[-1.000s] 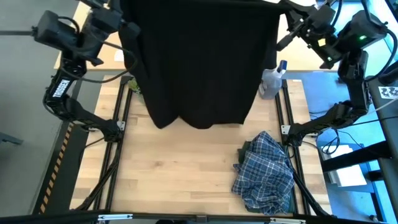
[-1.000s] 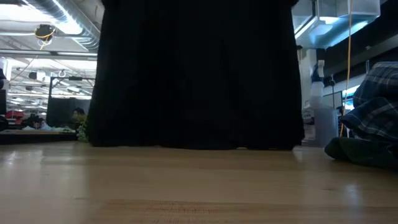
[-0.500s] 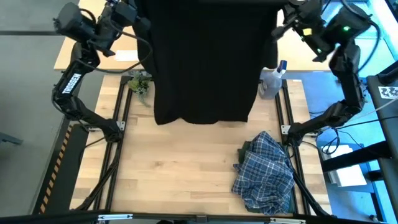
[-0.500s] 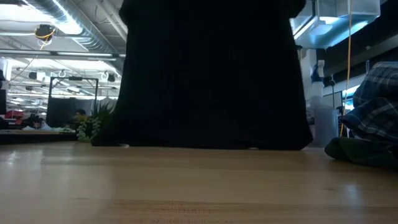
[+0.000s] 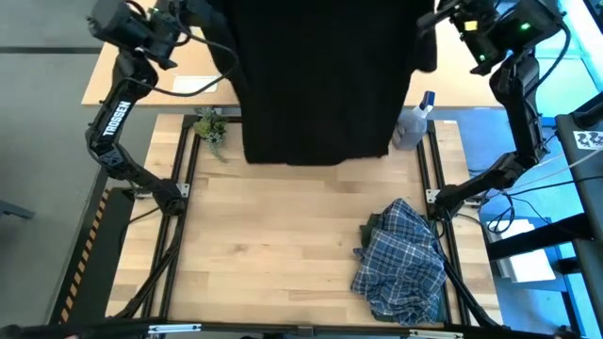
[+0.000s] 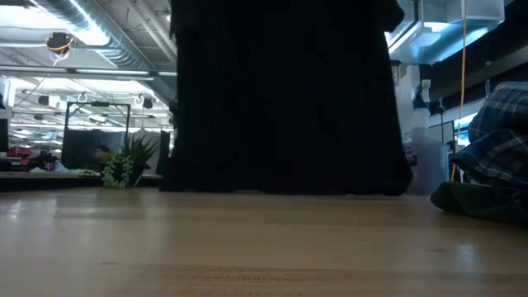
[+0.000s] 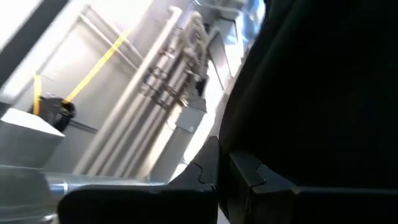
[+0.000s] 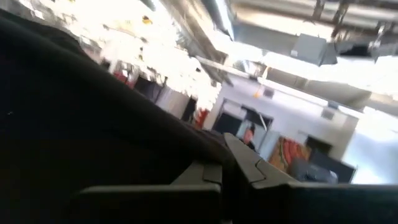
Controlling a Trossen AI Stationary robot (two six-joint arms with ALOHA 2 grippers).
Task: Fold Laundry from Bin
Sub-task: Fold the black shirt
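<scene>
Black garment (image 5: 320, 85) was held up by its top corners, hung between L gripper (image 5: 219, 11) and R gripper (image 5: 435, 17), both clamped shut on cloth. Hem was seen just above table (image 5: 273, 245) at back. Plaid shirt (image 5: 400, 259) lay heaped front-right, w/ olive-green garment (image 6: 483, 202) under it.

Black garment (image 5: 320, 80) at upper centre; blue-and-white plaid shirt (image 5: 400, 259) at lower right over a dark olive-green garment (image 6: 478, 202)

Place: industrial lab or workshop hall.
Evidence: exposed ceiling ducts (image 6: 107, 37), pipes (image 7: 155, 81), strip lighting, wooden table (image 5: 283, 235) on a metal frame.
</scene>
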